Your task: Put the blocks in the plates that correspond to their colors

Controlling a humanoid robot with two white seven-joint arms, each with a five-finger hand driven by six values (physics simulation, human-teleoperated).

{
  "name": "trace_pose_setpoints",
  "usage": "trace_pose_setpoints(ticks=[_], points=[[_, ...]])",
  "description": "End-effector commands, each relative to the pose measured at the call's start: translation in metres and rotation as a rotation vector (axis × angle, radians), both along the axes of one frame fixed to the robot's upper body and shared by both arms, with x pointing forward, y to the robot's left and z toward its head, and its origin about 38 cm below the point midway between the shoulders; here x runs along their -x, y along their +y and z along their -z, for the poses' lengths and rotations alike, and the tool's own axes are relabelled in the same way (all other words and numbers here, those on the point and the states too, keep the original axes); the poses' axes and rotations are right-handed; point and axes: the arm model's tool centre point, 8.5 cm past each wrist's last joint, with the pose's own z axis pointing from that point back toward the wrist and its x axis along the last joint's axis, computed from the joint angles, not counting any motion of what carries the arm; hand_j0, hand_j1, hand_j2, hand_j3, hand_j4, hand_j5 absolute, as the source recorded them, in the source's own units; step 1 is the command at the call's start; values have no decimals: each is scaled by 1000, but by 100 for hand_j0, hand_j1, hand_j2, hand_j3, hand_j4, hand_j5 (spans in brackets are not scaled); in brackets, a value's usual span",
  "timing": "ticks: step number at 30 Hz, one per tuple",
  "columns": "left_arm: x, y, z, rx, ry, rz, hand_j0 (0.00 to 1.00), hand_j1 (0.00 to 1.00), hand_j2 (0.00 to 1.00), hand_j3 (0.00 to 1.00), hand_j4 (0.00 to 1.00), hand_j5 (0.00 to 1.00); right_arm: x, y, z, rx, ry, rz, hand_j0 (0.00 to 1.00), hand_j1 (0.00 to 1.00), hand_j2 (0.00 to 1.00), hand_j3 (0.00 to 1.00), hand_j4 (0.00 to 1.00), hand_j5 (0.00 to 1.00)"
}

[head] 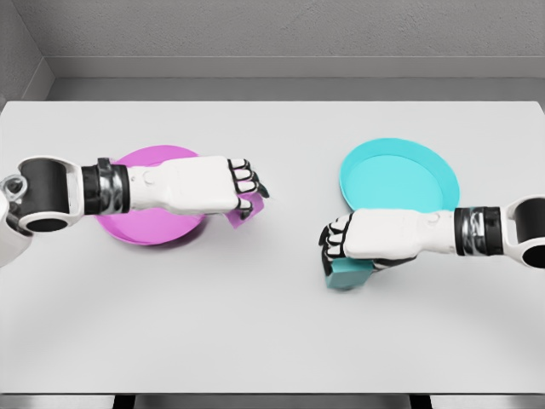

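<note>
A pink plate (136, 228) lies left of centre, largely covered by my left arm. My left hand (249, 189) reaches past its right rim with fingers curled around a pink block (243, 208), which peeks out under the fingers just right of the plate. A cyan plate (396, 175) lies at the right. Below its left rim, my right hand (334, 245) is closed on a cyan block (346, 273), whose lower part shows beneath the palm on the table.
The white table (272, 341) stretches to a front edge at the bottom of the view. Grey walls stand behind its far edge.
</note>
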Motion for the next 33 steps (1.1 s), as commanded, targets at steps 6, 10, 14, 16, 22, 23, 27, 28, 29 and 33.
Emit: trace_pose_setpoints(ticks=[6, 10, 14, 16, 22, 23, 27, 28, 29, 33], points=[[-9, 62, -17, -61, -37, -136, 49, 49, 49, 49, 49, 49, -6, -3, -12, -17, -26, 16, 50, 50, 50, 50, 50, 50], [-23, 87, -11, -71, -11, -220, 49, 49, 49, 49, 49, 49, -11, -4, -19, -16, -46, 21, 50, 50, 50, 50, 50, 50], [-23, 90, -4, -74, 4, -230, 50, 50, 50, 50, 50, 50, -17, -8, -29, -26, -73, 37, 50, 50, 50, 50, 50, 50], [-22, 91, -1, -79, 11, -233, 54, 54, 54, 54, 54, 54, -18, -7, -32, -27, -81, 37, 50, 50, 50, 50, 50, 50], [-24, 94, 5, -92, 20, -244, 100, 100, 100, 100, 100, 100, -28, -8, -43, -41, -110, 51, 50, 50, 50, 50, 50, 50], [-24, 94, 6, -93, 22, -246, 100, 100, 100, 100, 100, 100, -33, -14, -42, -38, -105, 76, 50, 50, 50, 50, 50, 50], [-24, 94, 5, -92, 21, -246, 100, 100, 100, 100, 100, 100, -54, -32, -33, -30, -75, 160, 50, 50, 50, 50, 50, 50], [-24, 94, 5, -92, 21, -246, 100, 100, 100, 100, 100, 100, -58, -36, -34, -29, -76, 174, 50, 50, 50, 50, 50, 50], [-24, 94, 5, -92, 21, -246, 100, 100, 100, 100, 100, 100, -63, -41, -33, -27, -72, 193, 50, 50, 50, 50, 50, 50], [-24, 97, -4, -30, 49, -253, 100, 100, 100, 100, 100, 100, -90, -69, -33, -35, -57, 315, 50, 50, 50, 50, 50, 50]])
